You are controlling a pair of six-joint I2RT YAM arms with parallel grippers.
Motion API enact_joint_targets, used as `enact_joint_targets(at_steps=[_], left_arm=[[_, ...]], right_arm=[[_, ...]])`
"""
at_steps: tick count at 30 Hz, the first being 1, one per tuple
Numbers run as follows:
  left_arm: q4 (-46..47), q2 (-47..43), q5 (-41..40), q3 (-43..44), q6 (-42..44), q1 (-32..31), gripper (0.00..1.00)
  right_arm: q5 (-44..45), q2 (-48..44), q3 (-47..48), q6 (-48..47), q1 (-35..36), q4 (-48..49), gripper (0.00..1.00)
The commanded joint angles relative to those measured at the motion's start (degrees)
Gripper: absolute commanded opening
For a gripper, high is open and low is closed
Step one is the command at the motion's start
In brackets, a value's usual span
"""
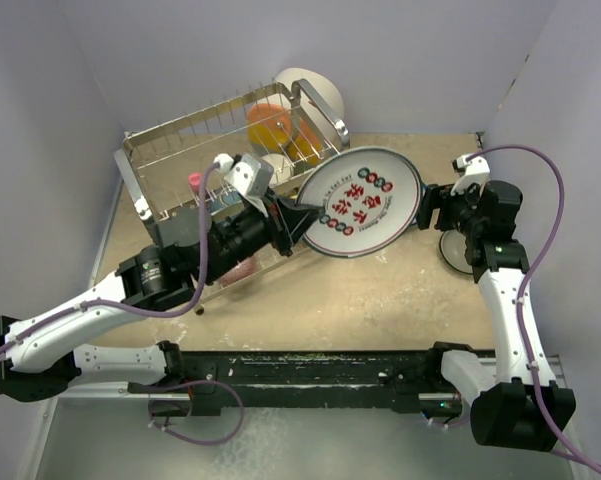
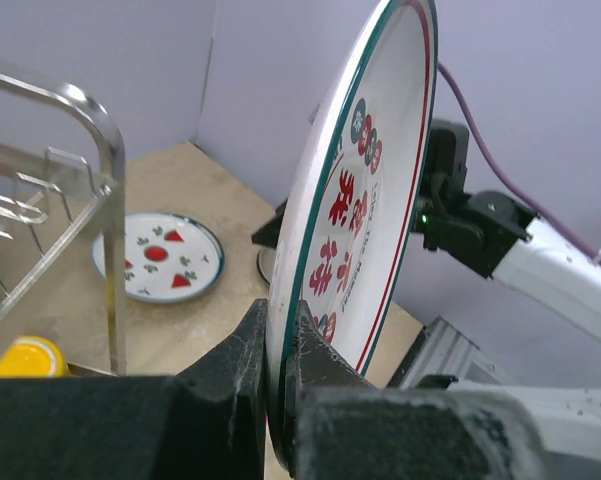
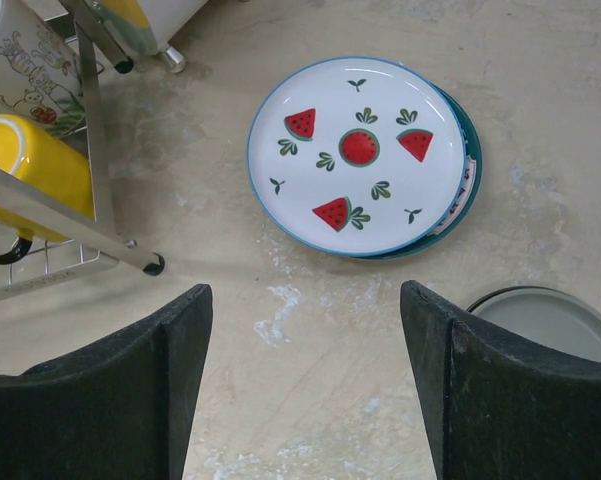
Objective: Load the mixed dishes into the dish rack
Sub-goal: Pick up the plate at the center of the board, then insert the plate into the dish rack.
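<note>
My left gripper (image 1: pixel 296 216) is shut on the near rim of the red-lettered white plate (image 1: pixel 365 200) and holds it on edge, lifted beside the right end of the chrome dish rack (image 1: pixel 170 140). In the left wrist view the jaws (image 2: pixel 280 345) clamp the plate (image 2: pixel 365 190). My right gripper (image 1: pixel 427 208) is open and empty by the plate's right edge, hovering over the table (image 3: pixel 305 380). A watermelon-print plate (image 3: pixel 358 150) lies on a teal plate (image 3: pixel 470 170) below. A yellow cup (image 3: pixel 35 165) sits in the rack.
A grey plate (image 3: pixel 550 320) lies on the table under the right arm (image 1: pixel 455 250). Orange dishes (image 1: pixel 272 125) and a white dish (image 1: pixel 315 95) stand in the rack. A rack leg (image 3: pixel 120 250) is left of the right gripper. Walls close in on three sides.
</note>
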Motion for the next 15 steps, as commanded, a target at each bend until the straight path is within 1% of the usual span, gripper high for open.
enact_joint_targets(at_steps=[1,8,10,15], left_arm=[[-0.1,3.3,-2.5,10.9,2.2,2.6,0.00],[-9.3,11.1,0.7,24.5,-0.8,11.4,0.00],[-12.3,12.9,-0.3,29.7,-0.5,12.8,0.00],[-17.1,15.7,-5.5,38.4,0.0,14.6,0.00]], right_arm=[[1.4,-0.1,-0.2,1.1,-0.2,2.7,0.78],[1.7,-0.5,-0.3,1.1,-0.2,2.7,0.78],[1.5,-0.6,-0.4,1.0,-0.2,2.7,0.78],[1.0,-0.8,-0.7,1.1,-0.2,2.8,0.77]])
